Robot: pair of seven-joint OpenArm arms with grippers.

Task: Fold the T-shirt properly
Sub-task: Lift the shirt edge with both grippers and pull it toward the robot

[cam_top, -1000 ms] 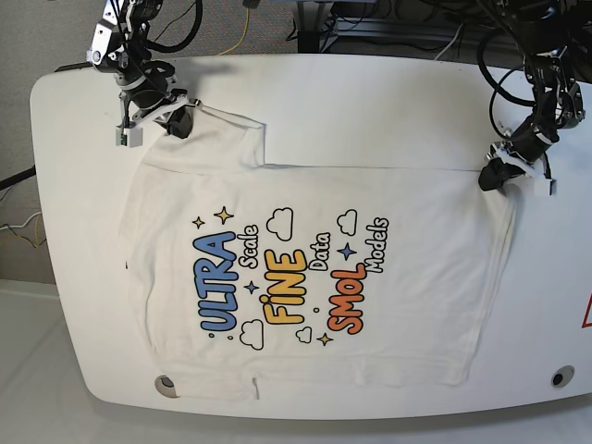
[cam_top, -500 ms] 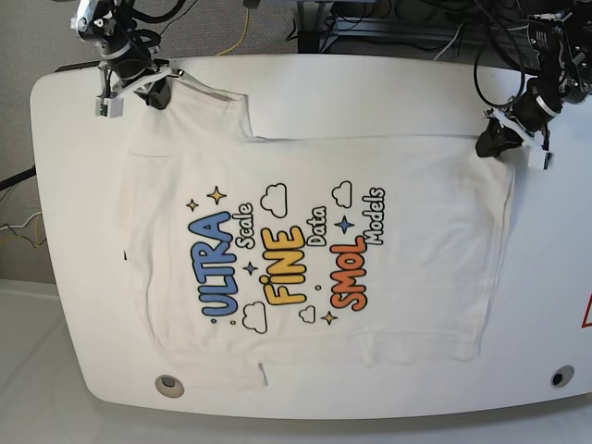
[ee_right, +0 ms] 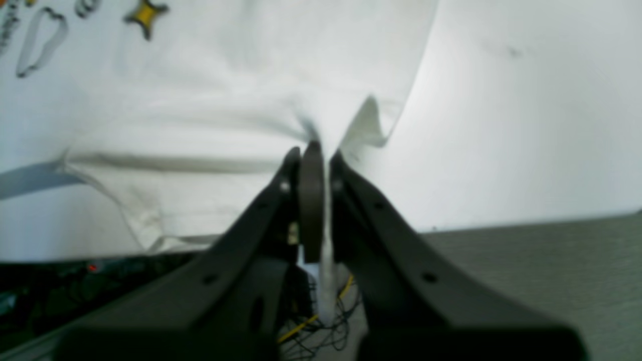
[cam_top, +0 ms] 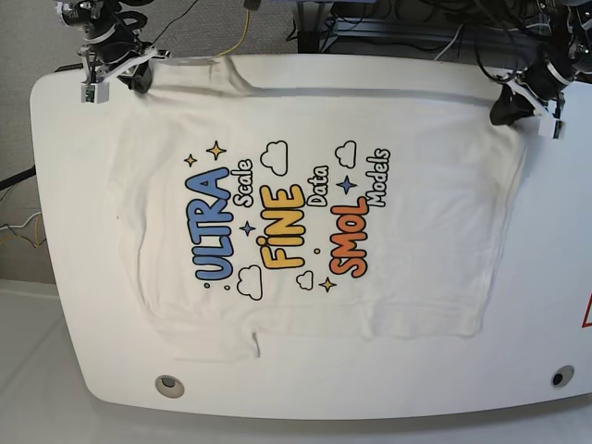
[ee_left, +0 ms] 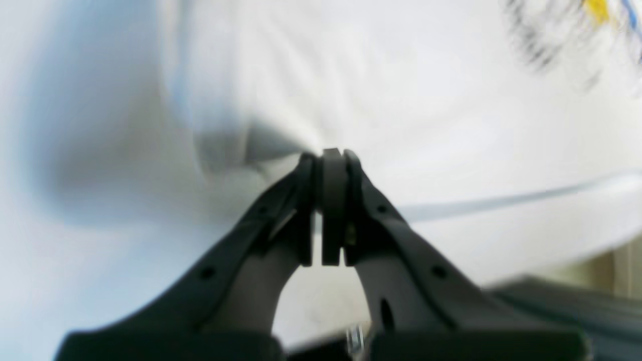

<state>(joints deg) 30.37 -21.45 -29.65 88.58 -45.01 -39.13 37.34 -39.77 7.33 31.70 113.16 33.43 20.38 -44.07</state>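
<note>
The white T-shirt (cam_top: pixel 305 166) lies only partly on the white table (cam_top: pixel 65 277), print side up, with "ULTRA", "FiNE" and "SMOL" readable. Its far edge is held up off the table. My right gripper (cam_top: pixel 139 79) is at the back left corner, shut on a pinch of the shirt's cloth (ee_right: pixel 225 75); in the right wrist view the tips (ee_right: pixel 313 148) clamp a fold. My left gripper (cam_top: pixel 511 109) is at the back right, shut on the shirt's other far corner, and its tips (ee_left: pixel 331 155) press on blurred white cloth (ee_left: pixel 426 115).
Cables and dark equipment (cam_top: pixel 388 23) crowd the space behind the table's back edge. Two round holes sit near the front edge, one left (cam_top: pixel 167 385), one right (cam_top: pixel 561 376). A red mark (cam_top: pixel 585 314) shows at the right border.
Both grippers have moved toward the table's back edge, dragging the shirt with them. The shirt has slid away from the front edge and its far edge is held higher.
</note>
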